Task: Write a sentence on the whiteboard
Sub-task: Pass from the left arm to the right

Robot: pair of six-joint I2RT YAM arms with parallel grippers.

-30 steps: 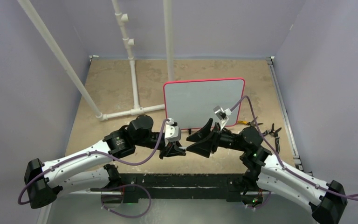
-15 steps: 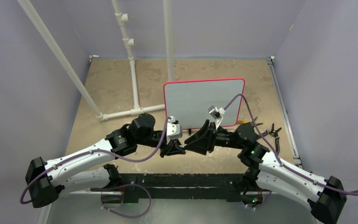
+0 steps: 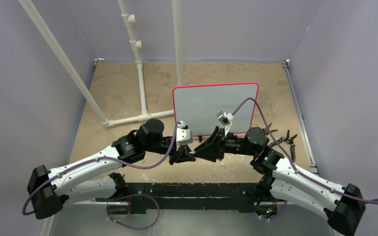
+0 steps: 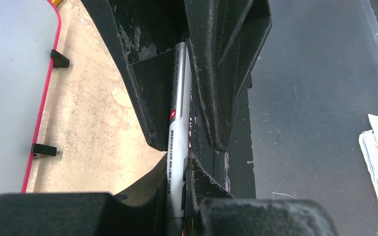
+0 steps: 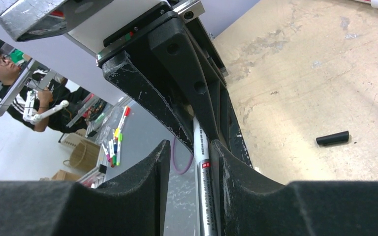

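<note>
The whiteboard [image 3: 211, 105] lies flat on the tan table beyond both grippers; its pink-red frame encloses a blank face, and no sentence shows on it. My left gripper [image 3: 191, 157] is shut on a silver marker [image 4: 177, 140], which sticks out toward the right gripper [image 3: 203, 149]. In the right wrist view the marker [image 5: 204, 187] rests against one of the right gripper's fingers [image 5: 236, 167], with a gap to the other, so the right gripper [image 5: 191, 147] stands open around it. The two grippers meet tip to tip just in front of the board's near edge [image 4: 34, 113].
A white pipe frame [image 3: 140, 73] stands at the back left of the table. Pliers lie near the right edge. A short black cap [image 5: 332, 138] lies on the table. Grey walls enclose three sides.
The right gripper has stayed at the marker held by the left gripper, and its jaws have narrowed around it. The left arm has barely shifted.
</note>
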